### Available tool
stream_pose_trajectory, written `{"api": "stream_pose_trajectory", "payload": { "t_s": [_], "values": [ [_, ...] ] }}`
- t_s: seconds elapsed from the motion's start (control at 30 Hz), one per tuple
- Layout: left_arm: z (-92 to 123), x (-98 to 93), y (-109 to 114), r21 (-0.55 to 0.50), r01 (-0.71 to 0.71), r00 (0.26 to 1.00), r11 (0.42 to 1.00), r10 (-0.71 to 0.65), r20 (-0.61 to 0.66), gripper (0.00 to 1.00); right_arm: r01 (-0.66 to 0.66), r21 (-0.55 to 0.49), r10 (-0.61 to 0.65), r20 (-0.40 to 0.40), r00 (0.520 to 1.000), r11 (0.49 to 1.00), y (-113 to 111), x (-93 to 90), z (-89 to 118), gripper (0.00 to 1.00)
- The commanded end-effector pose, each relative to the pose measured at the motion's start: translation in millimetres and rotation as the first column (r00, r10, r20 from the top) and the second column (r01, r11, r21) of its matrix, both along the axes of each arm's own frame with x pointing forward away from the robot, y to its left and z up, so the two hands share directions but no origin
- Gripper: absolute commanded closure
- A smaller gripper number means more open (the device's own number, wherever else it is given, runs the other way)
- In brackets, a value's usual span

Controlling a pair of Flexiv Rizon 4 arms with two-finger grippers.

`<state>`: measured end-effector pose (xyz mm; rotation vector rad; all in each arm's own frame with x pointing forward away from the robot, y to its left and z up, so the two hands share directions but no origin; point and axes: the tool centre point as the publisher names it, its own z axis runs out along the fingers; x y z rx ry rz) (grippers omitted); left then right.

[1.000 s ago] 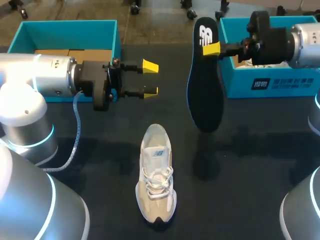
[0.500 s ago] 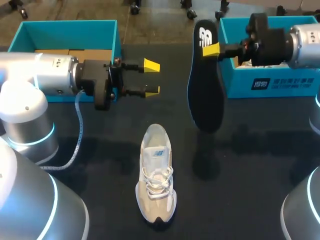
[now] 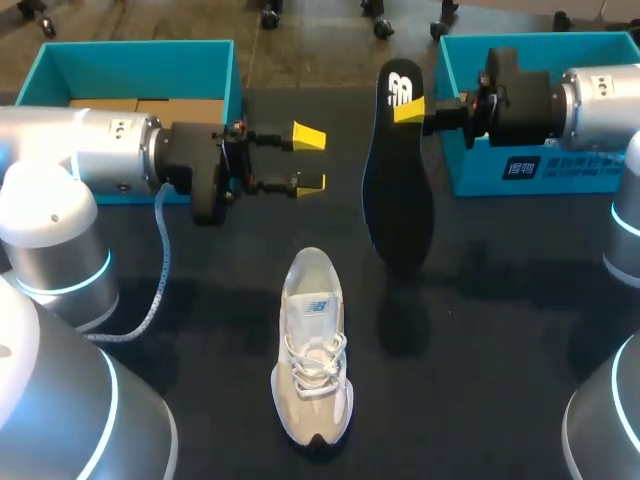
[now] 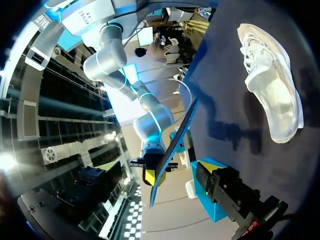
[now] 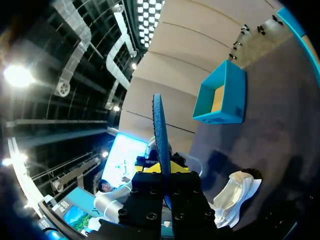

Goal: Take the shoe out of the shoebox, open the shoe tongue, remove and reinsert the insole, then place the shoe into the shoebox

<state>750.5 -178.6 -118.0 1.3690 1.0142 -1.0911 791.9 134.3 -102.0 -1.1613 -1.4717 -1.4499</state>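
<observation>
Midway above the dark worktop (image 3: 500,330), a black insole (image 3: 397,170) hangs clear of the white shoe (image 3: 312,345), held up beyond it and to its right. The right hand (image 3: 410,108) pinches the insole near its logo end, yellow tips pressed on either face, and the rest of the insole trails down towards the shoe's side of the worktop. Its shadow falls just right of the shoe.

The shoe sits on its sole, laced, with its toe towards the robot and its opening towards the far side. Nothing touches it.

The left hand (image 3: 308,158) hovers beyond the shoe and slightly to its left, fingers spread and holding nothing, pointing across towards the insole. A pale blue cable (image 3: 155,270) loops down from the left arm, well left of the shoe.

Two teal shoeboxes stand open at the far side. The left shoebox (image 3: 140,50) is beyond the shoe to its left, behind the left arm. The right shoebox (image 3: 520,170) is beyond the shoe to its right, behind the right hand.

From the right wrist, the insole (image 5: 161,135) shows edge-on between that hand's yellow tips, with the shoe (image 5: 232,197) lying on the worktop under and ahead of them. From the left wrist, the shoe (image 4: 272,82) lies on its own, well apart from the hanging insole (image 4: 175,150).
</observation>
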Motion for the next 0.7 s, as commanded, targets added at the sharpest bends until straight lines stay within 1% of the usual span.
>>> {"api": "stream_pose_trajectory", "payload": {
  "t_s": [0.03, 0.13, 0.23, 0.33, 0.53, 0.7],
  "values": [
    [-6, 2.7, -7, -0.003, -0.011, 1.0, 1.0, 0.011, -0.007, 0.0, -0.014, 0.019, 0.015, -0.02, 1.0, 1.0, 6, 3.4, -3, 1.0],
    [-15, 8.2, -12, -0.009, -0.027, 0.999, 1.0, 0.027, -0.02, 0.0, -0.017, 0.055, 0.021, -0.083, 0.996, 0.998, 17, 8.6, -8, 1.0],
    [-22, 17.0, -15, -0.02, -0.043, 0.998, 0.999, 0.042, -0.054, 0.0, -0.024, 0.06, 0.031, -0.135, 0.99, 0.998, 26, 10.6, -13, 1.0],
    [-26, 21.0, -18, -0.036, -0.047, 0.996, 0.998, 0.044, -0.073, 0.0, -0.033, 0.056, 0.042, -0.17, 0.984, 0.998, 35, 13.1, -18, 1.0],
    [-33, 21.2, -23, -0.035, -0.037, 0.996, 0.999, 0.034, -0.077, 0.0, -0.018, 0.059, 0.03, -0.208, 0.978, 0.998, 39, 25.0, -28, 1.0],
    [-38, 26.6, -24, -0.037, -0.041, 0.996, 0.998, 0.038, -0.082, 0.0, -0.034, 0.053, 0.046, -0.232, 0.972, 0.998, 44, 38.6, -34, 1.0]
  ]
}}
